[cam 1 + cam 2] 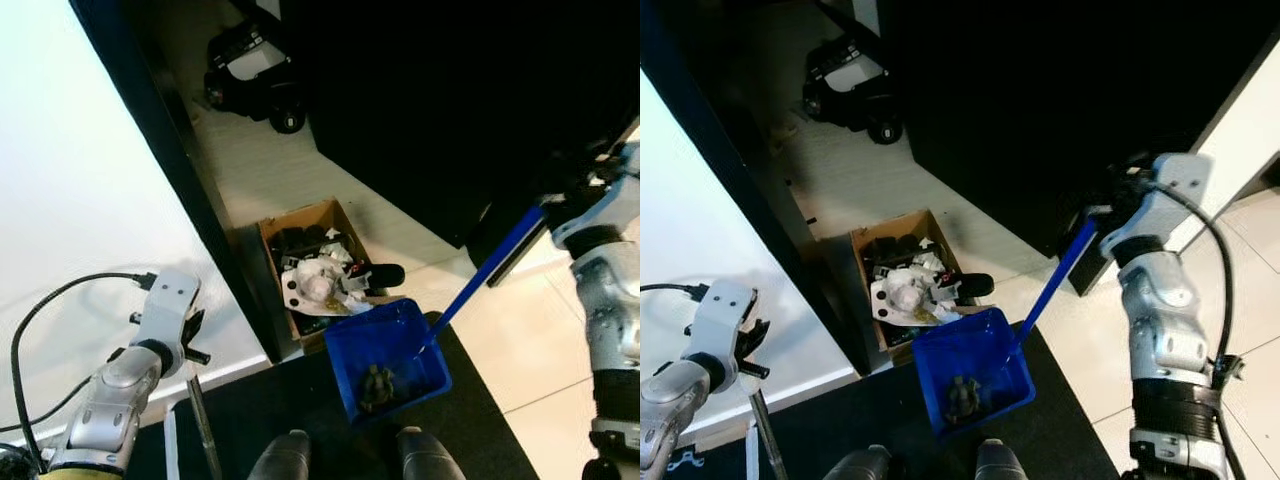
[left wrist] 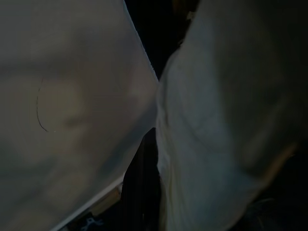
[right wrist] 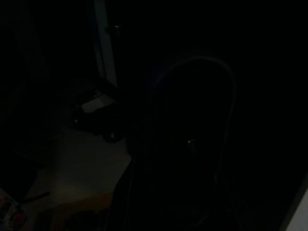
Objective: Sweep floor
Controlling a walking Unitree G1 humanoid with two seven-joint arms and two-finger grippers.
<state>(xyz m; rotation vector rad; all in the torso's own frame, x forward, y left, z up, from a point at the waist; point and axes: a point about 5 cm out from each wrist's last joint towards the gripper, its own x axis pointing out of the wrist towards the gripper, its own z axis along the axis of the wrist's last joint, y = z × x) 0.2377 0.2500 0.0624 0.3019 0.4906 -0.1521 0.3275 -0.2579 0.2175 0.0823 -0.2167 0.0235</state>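
Note:
A blue dustpan [image 1: 385, 360] hangs tilted just above a black mat [image 1: 480, 420], in front of my feet. A small heap of dark debris [image 1: 377, 388] lies in its low corner. Its long blue handle [image 1: 490, 265] rises to the upper right, where my right gripper [image 1: 1108, 212] is shut on its top end. At the lower left my left gripper [image 1: 190, 345] is shut on a thin metal broom pole [image 1: 203, 425] that runs down out of view. The broom's head is hidden.
An open cardboard box [image 1: 300, 225] full of rubbish stands just beyond the dustpan, against a black frame [image 1: 190, 190] beside a white wall [image 1: 80, 180]. A black-and-white wheeled device [image 1: 250, 70] sits further back on the pale floor. A dark cabinet [image 1: 450, 100] looms to the right.

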